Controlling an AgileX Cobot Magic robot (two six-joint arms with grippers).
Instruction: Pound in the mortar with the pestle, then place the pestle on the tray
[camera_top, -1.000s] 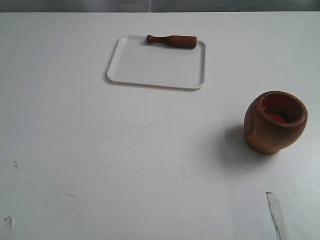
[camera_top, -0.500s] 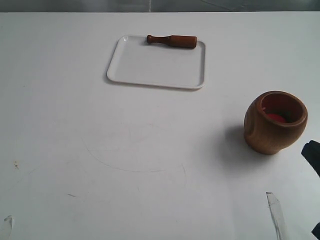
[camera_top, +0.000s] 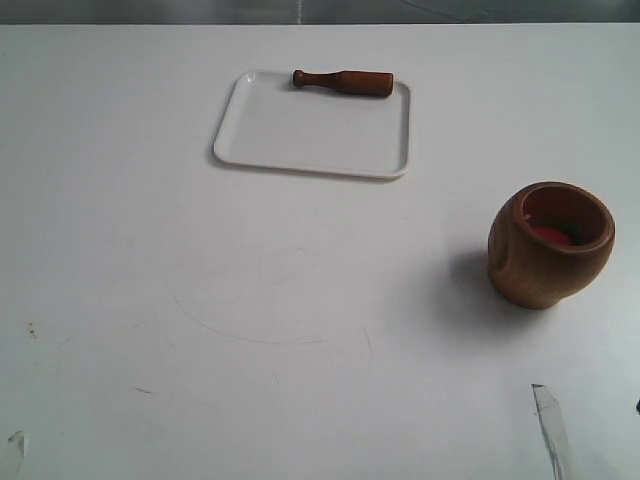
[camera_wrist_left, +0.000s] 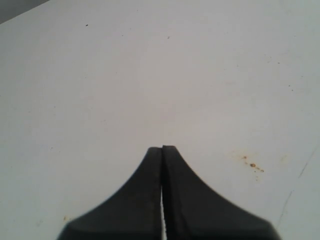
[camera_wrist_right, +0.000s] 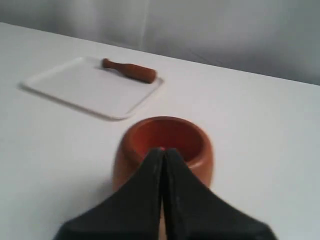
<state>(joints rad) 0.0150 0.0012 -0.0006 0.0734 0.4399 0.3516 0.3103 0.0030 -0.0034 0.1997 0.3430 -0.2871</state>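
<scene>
Pestle (camera_top: 343, 82) lies flat on the tray (camera_top: 310, 135), along the tray's 12 o'clock rim, with its small knob toward 9 o'clock and its thick end toward 3 o'clock, close to the corner at about 1 o'clock. The tray, white and low-rimmed, sits on the desk (camera_top: 200, 300) toward 12 o'clock in the exterior view.

The mortar (camera_top: 548, 245) stands upright on the desk at about 4 o'clock from the tray and well apart from it. Its wide mouth faces up and shows a reddish inside. A dent marks its wall on the 9 o'clock side, and its shadow falls toward 9 o'clock. A pale, shiny strip (camera_top: 551, 430) lies on the desk at 6 o'clock from the mortar.

The left fingers (camera_wrist_left: 156, 156) are pressed together with nothing between them, above bare desk that carries a few rust-coloured specks (camera_wrist_left: 252, 165).

The right fingers (camera_wrist_right: 156, 157) are also closed and empty. In the right wrist view their tips line up with the near rim of the mortar, and whether they touch it cannot be told. The tray and the pestle show beyond the mortar in that view.
</scene>
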